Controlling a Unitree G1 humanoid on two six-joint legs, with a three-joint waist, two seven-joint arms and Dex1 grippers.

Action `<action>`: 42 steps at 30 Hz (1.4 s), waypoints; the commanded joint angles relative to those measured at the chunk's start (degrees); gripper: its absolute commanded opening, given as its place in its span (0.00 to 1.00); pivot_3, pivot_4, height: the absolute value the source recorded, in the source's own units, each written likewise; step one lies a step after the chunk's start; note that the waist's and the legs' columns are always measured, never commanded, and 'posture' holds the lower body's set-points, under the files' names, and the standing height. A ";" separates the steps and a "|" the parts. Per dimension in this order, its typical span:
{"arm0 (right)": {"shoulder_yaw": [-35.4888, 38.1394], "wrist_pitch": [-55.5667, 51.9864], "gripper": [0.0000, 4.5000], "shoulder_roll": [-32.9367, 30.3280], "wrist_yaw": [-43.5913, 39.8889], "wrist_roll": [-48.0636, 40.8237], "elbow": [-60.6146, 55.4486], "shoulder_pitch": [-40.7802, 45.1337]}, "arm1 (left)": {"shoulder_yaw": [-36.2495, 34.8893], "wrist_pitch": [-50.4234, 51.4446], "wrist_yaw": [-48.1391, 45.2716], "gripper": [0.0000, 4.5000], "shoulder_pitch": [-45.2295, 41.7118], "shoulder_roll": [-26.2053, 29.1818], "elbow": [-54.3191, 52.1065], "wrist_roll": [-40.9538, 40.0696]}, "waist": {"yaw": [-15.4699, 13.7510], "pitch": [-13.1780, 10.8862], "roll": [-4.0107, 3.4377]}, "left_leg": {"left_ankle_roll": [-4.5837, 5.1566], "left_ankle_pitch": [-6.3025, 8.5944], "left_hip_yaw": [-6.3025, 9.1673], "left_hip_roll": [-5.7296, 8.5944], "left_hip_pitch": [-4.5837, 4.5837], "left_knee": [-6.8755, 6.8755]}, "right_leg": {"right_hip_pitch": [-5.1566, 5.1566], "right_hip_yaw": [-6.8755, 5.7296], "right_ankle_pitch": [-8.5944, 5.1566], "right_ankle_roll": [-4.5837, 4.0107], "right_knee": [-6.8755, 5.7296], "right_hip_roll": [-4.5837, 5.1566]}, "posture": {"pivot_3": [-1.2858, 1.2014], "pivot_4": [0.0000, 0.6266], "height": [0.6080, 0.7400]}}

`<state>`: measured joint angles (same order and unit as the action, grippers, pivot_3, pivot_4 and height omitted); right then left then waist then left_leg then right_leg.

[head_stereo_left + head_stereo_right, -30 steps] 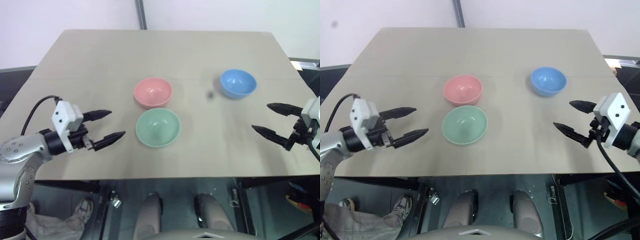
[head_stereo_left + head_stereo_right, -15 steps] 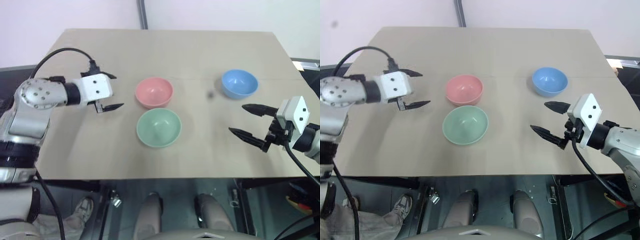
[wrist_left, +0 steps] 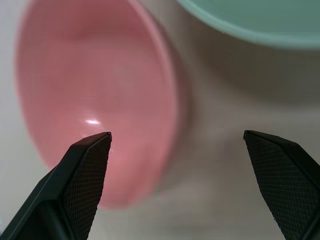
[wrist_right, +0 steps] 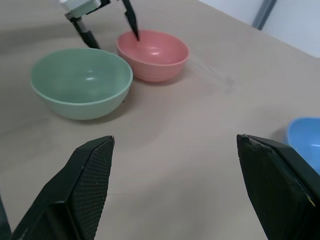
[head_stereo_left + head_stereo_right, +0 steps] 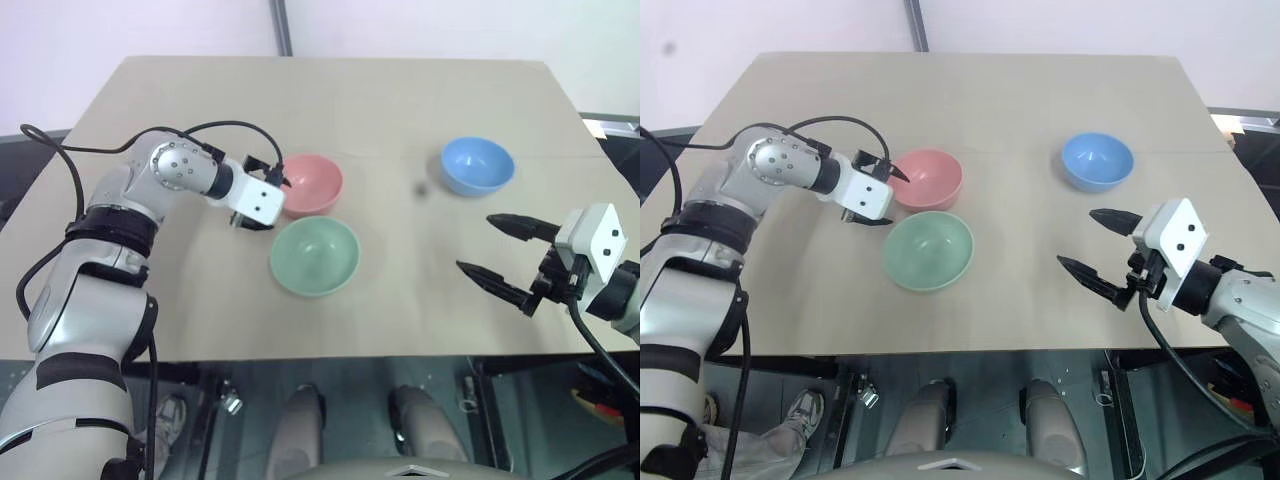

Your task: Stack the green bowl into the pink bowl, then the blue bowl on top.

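Note:
The pink bowl [image 5: 312,182] sits mid-table, and the green bowl [image 5: 314,256] stands just in front of it, both upright and empty. Further right and toward the back rests the blue bowl [image 5: 477,165], also empty. My left gripper [image 4: 115,41] is open and straddles the pink bowl's left rim: one finger [image 3: 90,165] hangs over the inside, the other [image 3: 280,170] over the table beside the green bowl. My right gripper [image 5: 475,242] hovers open over the table's right front, holding nothing, in front of the blue bowl.
The table [image 5: 350,100] is beige; the small dark speck [image 5: 421,188] seen left of the blue bowl is on my left eye's lens. A grey pole [image 5: 282,28] stands behind the far edge. Bare tabletop lies between the green bowl and my right gripper.
My left arm has swung forward and right from the table's left side to the pink bowl's rim, with the wrist rolling over. The right gripper drifted slightly left. The bowls have not moved.

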<state>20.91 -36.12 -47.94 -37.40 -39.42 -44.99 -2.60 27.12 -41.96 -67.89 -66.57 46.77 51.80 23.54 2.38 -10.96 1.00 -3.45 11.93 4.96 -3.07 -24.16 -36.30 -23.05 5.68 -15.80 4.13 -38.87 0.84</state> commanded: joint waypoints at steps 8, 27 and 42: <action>0.98 1.15 1.00 0.20 1.67 0.29 -1.63 0.36 | 0.09 -4.65 5.05 0.13 -3.40 -1.62 4.06 4.19 | 0.00 0.00 0.00 | 0.00 -0.01 0.03 0.01 -0.02 -0.09 | 0.01 0.00 0.01 0.01 -0.05 0.00 | 0.52 0.24 1.00; -3.26 4.21 1.00 1.90 0.58 3.29 1.27 2.29 | -7.16 5.01 -18.02 0.01 8.45 11.98 -18.42 -14.32 | 1.14 0.00 -0.02 | 0.00 -0.01 0.03 -0.05 0.05 -0.03 | 0.00 0.00 0.01 0.00 -0.12 -0.04 | 0.52 0.24 1.00; -4.80 6.00 1.00 2.82 -0.73 5.11 3.71 3.50 | -14.02 8.34 -24.42 0.01 35.07 31.13 -48.97 -37.29 | -0.23 0.00 -0.02 | 0.00 -0.01 0.00 -0.10 0.20 -0.09 | 0.12 -0.01 -0.02 -0.02 -0.18 -0.04 | 0.52 0.24 1.00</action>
<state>15.61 -31.10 -45.16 -37.95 -34.28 -40.67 0.34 15.48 -33.08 -92.26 -31.52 78.08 6.21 -12.53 2.16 -10.97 0.97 -3.45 11.92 4.96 -3.17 -23.95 -36.42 -22.90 5.67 -15.82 4.13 -39.04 0.80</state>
